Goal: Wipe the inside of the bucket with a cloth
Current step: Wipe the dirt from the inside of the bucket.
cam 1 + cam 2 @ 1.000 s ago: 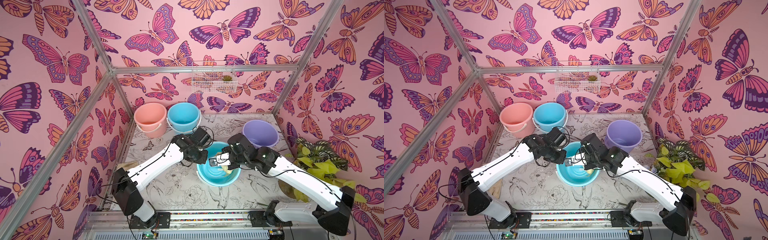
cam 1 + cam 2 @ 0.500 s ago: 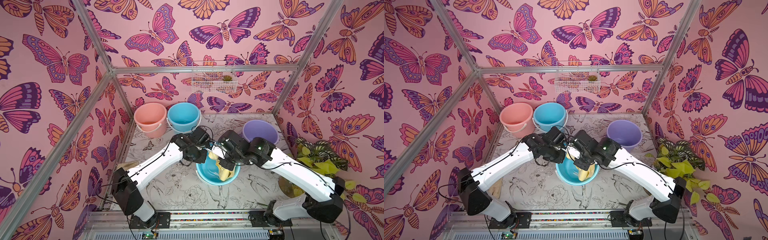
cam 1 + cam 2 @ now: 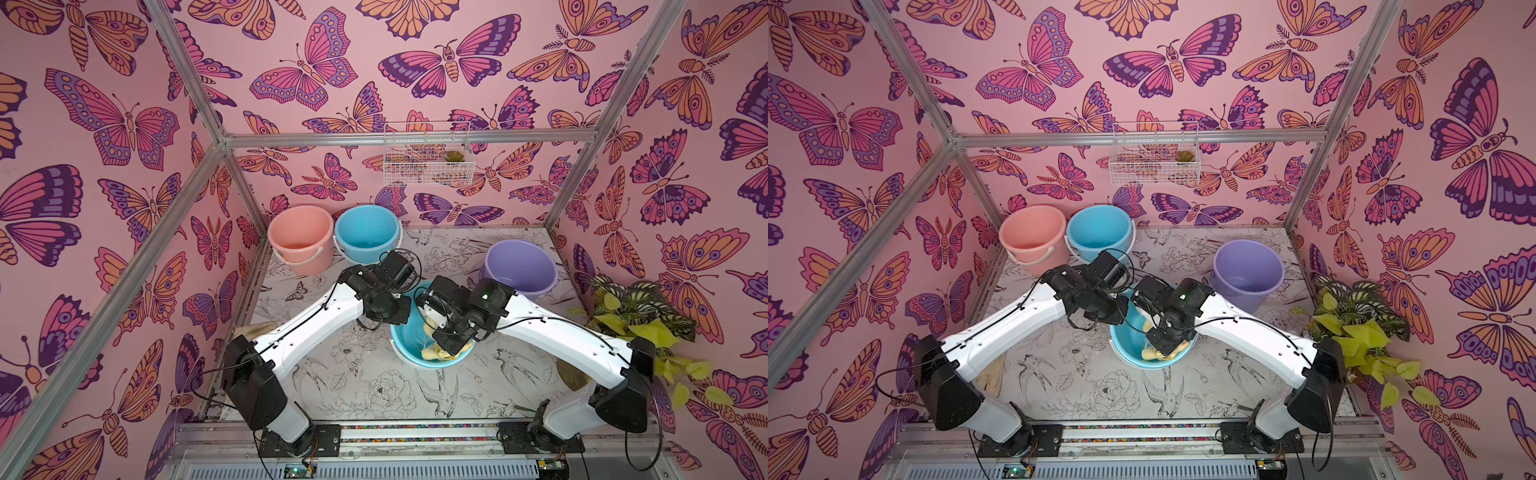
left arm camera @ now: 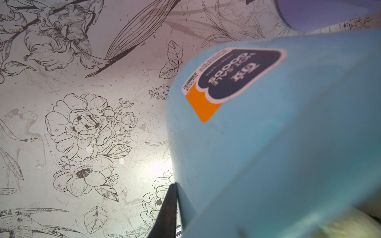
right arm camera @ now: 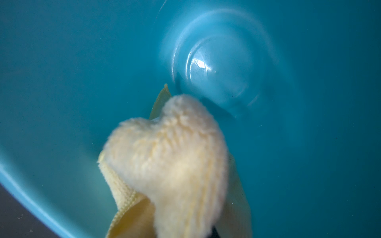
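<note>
L arm (image 3: pixel 316 328) is angling inward w/ wrist bending down, L end effector (image 3: pixel 401 318) pinching closed. R arm (image 3: pixel 552 332) is angling inward opp., R end effector (image 3: pixel 455 349) pointing down, clamping closed.

Pink bucket (image 3: pixel 300 232) beside rear blue bucket (image 3: pixel 366 229); purple bucket (image 3: pixel 521 266) apart; leafy plant (image 3: pixel 640 328); wire basket (image 3: pixel 426 172) on wall.
</note>
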`<action>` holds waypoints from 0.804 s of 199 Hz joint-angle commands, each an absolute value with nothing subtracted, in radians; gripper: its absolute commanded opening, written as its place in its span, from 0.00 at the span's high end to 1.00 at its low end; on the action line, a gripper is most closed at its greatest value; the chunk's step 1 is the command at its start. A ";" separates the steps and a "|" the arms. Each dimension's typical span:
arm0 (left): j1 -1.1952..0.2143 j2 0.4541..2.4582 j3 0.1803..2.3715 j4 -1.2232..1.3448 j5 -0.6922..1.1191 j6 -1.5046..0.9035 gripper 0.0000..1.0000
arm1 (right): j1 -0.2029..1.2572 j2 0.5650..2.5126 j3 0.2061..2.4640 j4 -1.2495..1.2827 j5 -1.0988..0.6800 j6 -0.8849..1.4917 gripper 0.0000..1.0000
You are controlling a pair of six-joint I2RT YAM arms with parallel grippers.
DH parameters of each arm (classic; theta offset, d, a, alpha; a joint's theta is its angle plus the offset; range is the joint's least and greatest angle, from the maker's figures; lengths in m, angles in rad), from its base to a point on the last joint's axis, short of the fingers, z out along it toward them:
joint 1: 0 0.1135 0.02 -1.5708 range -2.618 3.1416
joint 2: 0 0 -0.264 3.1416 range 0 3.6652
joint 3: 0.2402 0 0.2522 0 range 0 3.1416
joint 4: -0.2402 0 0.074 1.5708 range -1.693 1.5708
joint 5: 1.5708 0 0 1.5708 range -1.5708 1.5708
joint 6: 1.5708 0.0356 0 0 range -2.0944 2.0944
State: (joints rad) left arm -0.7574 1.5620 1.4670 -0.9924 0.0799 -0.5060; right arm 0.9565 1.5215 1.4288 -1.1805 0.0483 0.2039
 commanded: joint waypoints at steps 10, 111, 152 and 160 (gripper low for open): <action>-0.746 1.535 1.463 -0.970 0.111 -0.518 1.00 | 0.963 1.565 1.364 -1.084 0.002 0.273 1.00; -0.739 1.533 1.459 -0.969 0.118 -0.526 1.00 | 0.963 1.708 1.173 -0.704 0.092 0.403 1.00; -0.738 1.527 1.455 -0.965 0.117 -0.527 1.00 | 0.962 1.685 1.106 -0.572 0.123 0.490 1.00; -0.736 1.525 1.452 -0.964 0.115 -0.527 1.00 | 0.963 1.678 1.095 -0.554 0.126 0.504 1.00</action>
